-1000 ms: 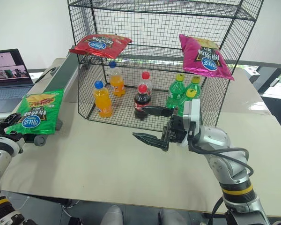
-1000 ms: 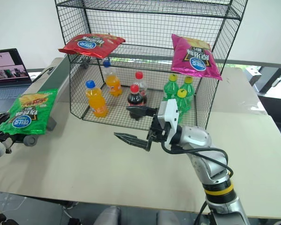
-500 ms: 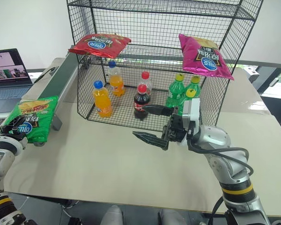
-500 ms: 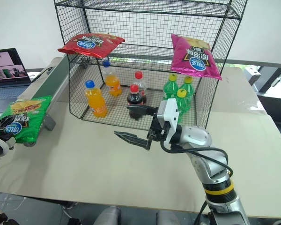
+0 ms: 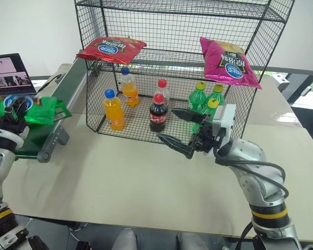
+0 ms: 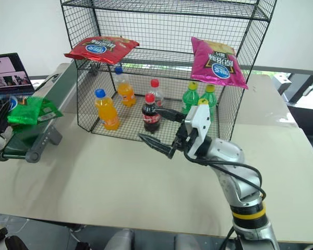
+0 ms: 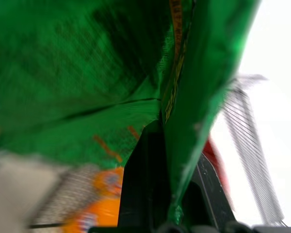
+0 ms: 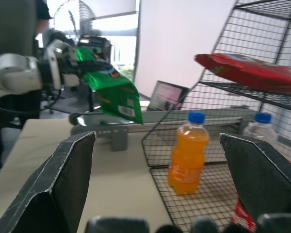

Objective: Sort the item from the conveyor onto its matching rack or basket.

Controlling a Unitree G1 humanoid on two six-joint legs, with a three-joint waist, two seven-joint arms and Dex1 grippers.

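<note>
Left gripper (image 5: 13,112) is clamped on the green crisp bag (image 5: 41,110), fingers closed on one edge of it so the bag hangs crumpled and clear of the belt, above the near end of the conveyor (image 5: 52,125). Taking the black wire rack (image 5: 182,57) as landmark: the bag and conveyor sit well off to the rack's left side, the conveyor running back alongside it. Right gripper (image 5: 183,130) hangs just in front of the rack's bottom tier with its two black fingers spread wide and nothing between them, above the table (image 5: 120,177). On the rack's middle shelf, a red bag (image 5: 111,49) lies at the left end and a pink bag (image 5: 228,62) at the right end, overhanging the front. On the rack's bottom tier stand two orange bottles (image 5: 113,110), two cola bottles (image 5: 157,112) and green bottles (image 5: 198,101). A laptop (image 5: 8,78) sits farther left of the rack, beyond the conveyor.
</note>
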